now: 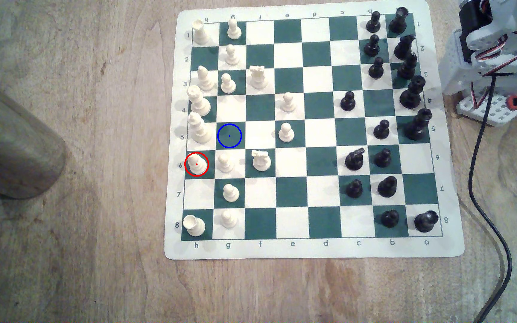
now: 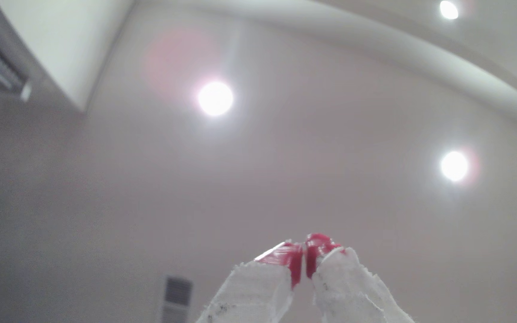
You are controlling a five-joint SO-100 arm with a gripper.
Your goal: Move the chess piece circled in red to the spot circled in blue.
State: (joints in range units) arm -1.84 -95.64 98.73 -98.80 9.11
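exterior view overhead on board [image 1: 313, 248], wrist view ceilingward

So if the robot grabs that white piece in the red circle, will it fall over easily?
Probably not while standing: the bishop has a wide round base. Its narrow, tapered head looks smooth, so shut fingers might slip upward. It looks like light plastic, so a sideways bump could knock it into the neighbouring pawn.

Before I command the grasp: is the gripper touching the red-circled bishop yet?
Apart. The wrist view shows the gripper pointing at the ceiling; the exterior view shows the bishop standing untouched.

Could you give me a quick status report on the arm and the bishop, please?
Pincer shut, empty, aimed at ceiling. Bishop upright in red ring. Blue-ringed spot vacant. Cream pawn beside bishop.
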